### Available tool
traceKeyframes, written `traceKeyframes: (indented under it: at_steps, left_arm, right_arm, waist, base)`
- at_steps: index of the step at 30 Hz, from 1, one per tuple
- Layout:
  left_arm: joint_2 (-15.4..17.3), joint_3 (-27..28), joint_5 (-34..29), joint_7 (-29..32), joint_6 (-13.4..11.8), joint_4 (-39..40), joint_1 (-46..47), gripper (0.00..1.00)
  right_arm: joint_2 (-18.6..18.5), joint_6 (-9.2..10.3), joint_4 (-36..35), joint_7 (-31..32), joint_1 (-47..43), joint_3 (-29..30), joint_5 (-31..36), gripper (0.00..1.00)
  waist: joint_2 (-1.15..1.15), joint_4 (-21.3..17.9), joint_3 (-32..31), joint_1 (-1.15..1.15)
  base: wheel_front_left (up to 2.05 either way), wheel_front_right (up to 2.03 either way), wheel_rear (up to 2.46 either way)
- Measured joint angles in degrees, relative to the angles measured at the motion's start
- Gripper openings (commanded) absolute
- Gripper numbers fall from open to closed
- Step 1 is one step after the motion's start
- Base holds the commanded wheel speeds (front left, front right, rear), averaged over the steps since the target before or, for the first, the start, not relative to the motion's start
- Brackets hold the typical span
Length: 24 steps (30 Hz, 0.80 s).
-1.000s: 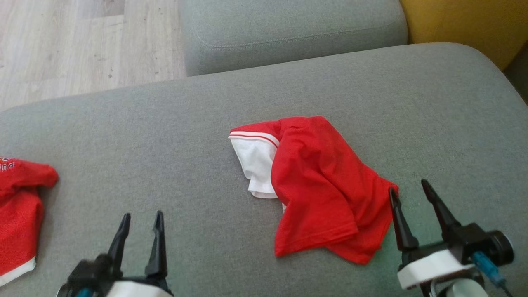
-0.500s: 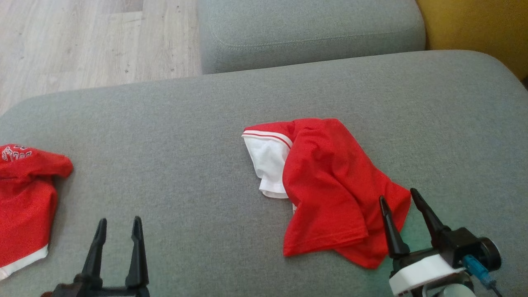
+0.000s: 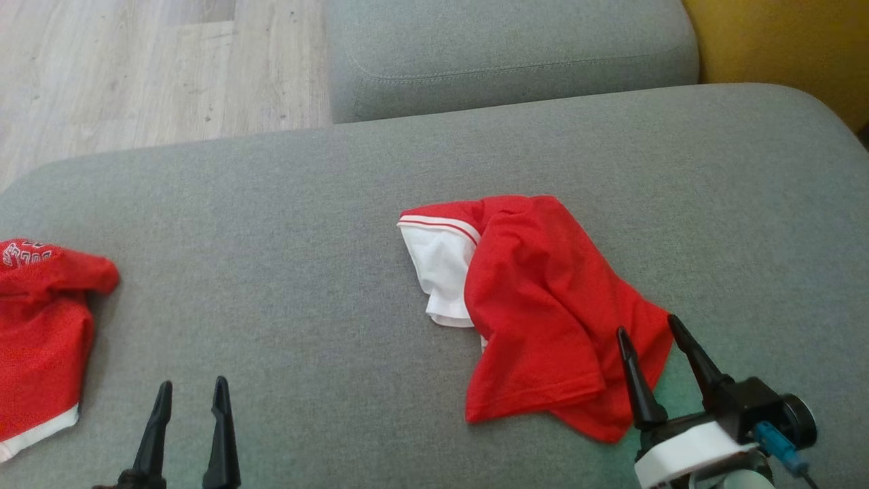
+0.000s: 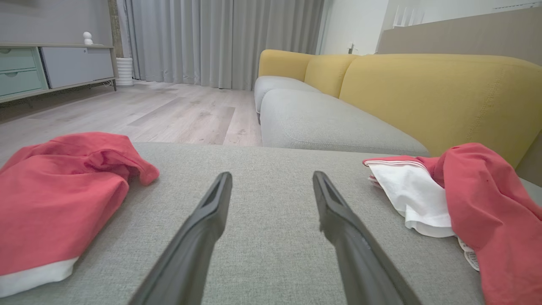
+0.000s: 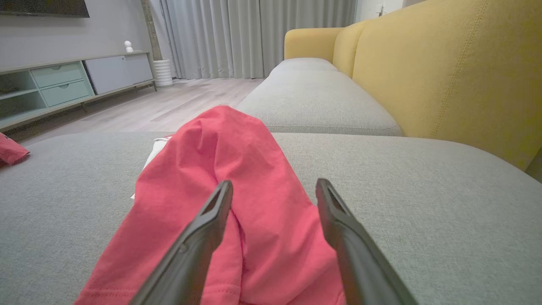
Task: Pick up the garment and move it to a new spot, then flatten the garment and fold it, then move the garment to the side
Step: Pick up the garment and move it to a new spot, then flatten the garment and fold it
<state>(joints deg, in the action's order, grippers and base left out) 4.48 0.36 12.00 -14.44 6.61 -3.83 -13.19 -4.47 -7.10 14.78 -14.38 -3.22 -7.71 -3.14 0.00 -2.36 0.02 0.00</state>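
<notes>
Head view: the garment (image 3: 543, 312) is flanked by the wide-spread right gripper (image 3: 646, 326). The left gripper (image 3: 193, 383) is likewise spread, empty.

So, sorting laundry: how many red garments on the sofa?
2: one garment mid-seat by the right tool; a second garment at the left edge, cut off. Others may be hidden.

My right tool (image 3: 645, 324) has two long black fingers (image 3: 636, 390) tapering to sharp points, set in a black block (image 3: 750, 401) above a white collar (image 3: 682, 454), with a blue plug (image 3: 772, 440) beside it. My left tool (image 3: 191, 382) has the same slim black fingers.
</notes>
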Motion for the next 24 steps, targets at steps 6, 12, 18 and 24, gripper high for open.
traceKeyframes:
  at_steps: [6, 12, 18, 24]
  left_arm:
    - [-0.6, 0.8, -0.6, 0.0, 0.5, 0.0, 0.0, 1.0]
    - [-0.9, 0.2, -0.6, 0.0, 0.5, 0.0, 0.4, 1.0]
    - [-0.7, -10.4, 0.5, 0.0, 0.9, -4.5, 7.7, 1.0]
    - [-0.2, -20.2, 6.3, 1.4, 1.0, -15.9, 20.3, 1.0]
  right_arm:
    - [0.0, 0.0, 0.0, 0.0, 0.0, 0.0, -0.4, 1.0]
    - [0.0, 0.0, 0.0, 0.0, 0.1, -0.5, -0.5, 1.0]
    - [0.0, 0.0, -0.5, 0.0, 1.0, -2.0, -0.6, 1.0]
    - [0.0, 0.0, -1.6, 0.0, 4.3, -3.3, -0.6, 1.0]
  waist:
    - [0.0, -0.4, 0.0, 0.0]
    - [0.0, -0.9, 0.1, 0.0]
    - [0.0, -2.3, 1.6, 0.0]
    - [0.0, -4.9, 4.6, 0.0]
  base:
    - [0.0, 0.0, 0.0]
    - [0.0, 0.0, 0.0]
    - [0.0, 0.0, 0.0]
    - [0.0, 0.0, 0.0]
